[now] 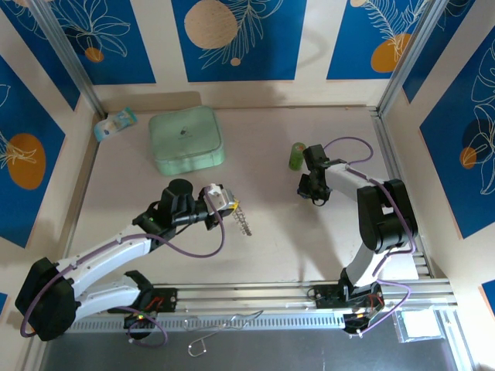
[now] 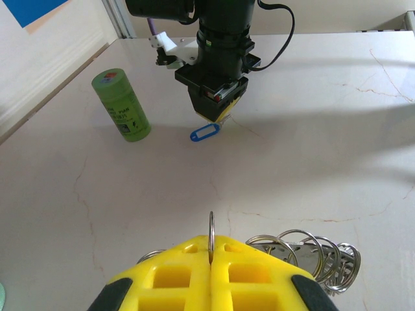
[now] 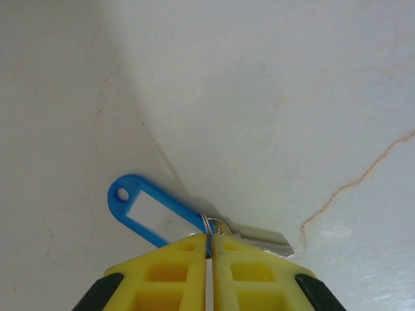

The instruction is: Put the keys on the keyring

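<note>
My left gripper (image 2: 211,249) is shut on the keyring (image 2: 211,227), and one thin silvery loop stands upright between the yellow fingertips. More loops of the keyring (image 2: 311,249) fan out to the right of the fingers. From above, the keyring (image 1: 244,220) sticks out of the left gripper (image 1: 232,207) near mid-table. My right gripper (image 3: 209,243) is nearly shut on the small split ring of the blue key (image 3: 150,214); the key's silvery shaft (image 3: 262,241) pokes out right of the fingers. The blue key (image 2: 205,133) lies low at the table under the right gripper (image 1: 315,197).
An upright green cylinder (image 1: 296,155) stands just left of the right wrist and also appears as the cylinder (image 2: 121,105) in the left wrist view. A mint-green square case (image 1: 186,139) sits at the back, with a small packet (image 1: 116,124) in the back left corner.
</note>
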`<action>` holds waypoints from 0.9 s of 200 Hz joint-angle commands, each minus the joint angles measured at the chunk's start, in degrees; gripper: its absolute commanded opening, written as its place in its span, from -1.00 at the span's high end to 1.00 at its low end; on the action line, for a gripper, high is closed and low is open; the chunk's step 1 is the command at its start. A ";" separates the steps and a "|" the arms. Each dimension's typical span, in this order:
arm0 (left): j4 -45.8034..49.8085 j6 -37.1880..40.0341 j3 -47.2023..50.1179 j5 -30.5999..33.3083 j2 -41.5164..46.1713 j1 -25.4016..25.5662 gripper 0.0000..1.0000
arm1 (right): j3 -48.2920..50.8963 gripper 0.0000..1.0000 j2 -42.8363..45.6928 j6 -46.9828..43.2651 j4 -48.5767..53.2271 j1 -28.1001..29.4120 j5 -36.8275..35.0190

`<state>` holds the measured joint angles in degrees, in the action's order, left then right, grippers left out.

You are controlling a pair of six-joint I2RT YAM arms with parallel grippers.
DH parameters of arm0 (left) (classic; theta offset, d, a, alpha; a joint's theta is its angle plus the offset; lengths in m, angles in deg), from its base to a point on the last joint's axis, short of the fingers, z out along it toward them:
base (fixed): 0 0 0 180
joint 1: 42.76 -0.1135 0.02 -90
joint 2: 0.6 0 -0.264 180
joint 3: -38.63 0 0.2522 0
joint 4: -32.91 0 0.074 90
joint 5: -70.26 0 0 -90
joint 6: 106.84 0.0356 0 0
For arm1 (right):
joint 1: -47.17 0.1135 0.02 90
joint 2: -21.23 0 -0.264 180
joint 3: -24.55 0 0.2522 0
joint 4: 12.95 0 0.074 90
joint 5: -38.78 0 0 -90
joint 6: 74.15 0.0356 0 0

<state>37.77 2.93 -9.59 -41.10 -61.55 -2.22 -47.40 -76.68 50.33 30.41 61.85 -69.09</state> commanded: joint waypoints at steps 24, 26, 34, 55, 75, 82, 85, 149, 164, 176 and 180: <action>-0.50 0.19 -3.07 -1.49 -0.14 0.42 1.00 | -1.67 0.71 -1.74 -0.73 0.82 0.35 -0.13; -0.50 0.18 -3.07 -1.53 -0.18 0.42 1.00 | -1.66 0.73 -1.73 -0.73 0.81 0.40 -0.17; -0.42 0.25 -3.15 -1.55 -0.07 0.42 1.00 | -1.70 0.81 -1.64 -0.73 0.81 0.38 -0.27; 0.03 0.29 -3.34 -1.33 0.13 0.42 1.00 | -1.62 1.00 -0.93 -0.82 0.98 0.53 -0.56; 0.04 0.09 -3.16 -0.79 0.30 0.42 1.00 | -1.08 1.00 1.22 -1.08 1.07 1.07 -1.29; 0.03 -0.22 -3.16 -0.49 0.39 0.42 1.00 | -0.84 1.00 2.31 -1.24 1.22 1.37 -1.63; 0.03 -0.31 -3.17 -0.37 0.44 0.41 1.00 | -0.72 1.00 3.00 -1.33 1.29 1.57 -1.85; -1.92 -2.43 -1.68 4.69 1.87 0.42 1.00 | 0.26 1.00 18.15 -7.01 5.54 9.83 -9.39; -2.75 -2.95 -1.28 6.42 2.38 0.42 1.00 | 0.51 1.00 21.90 -10.66 5.18 12.72 -10.10; -3.04 -3.02 -1.09 7.93 2.75 0.42 1.00 | 1.07 1.00 24.96 -14.89 3.70 15.03 -8.39; -3.09 -3.01 -0.98 8.29 2.91 0.35 1.00 | 1.33 1.00 26.01 -16.53 3.00 15.79 -7.25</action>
<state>38.49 1.27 -10.64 -36.29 -60.72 -2.22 -47.47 -55.78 42.46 33.76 74.18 -76.63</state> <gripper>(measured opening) 0.056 0.063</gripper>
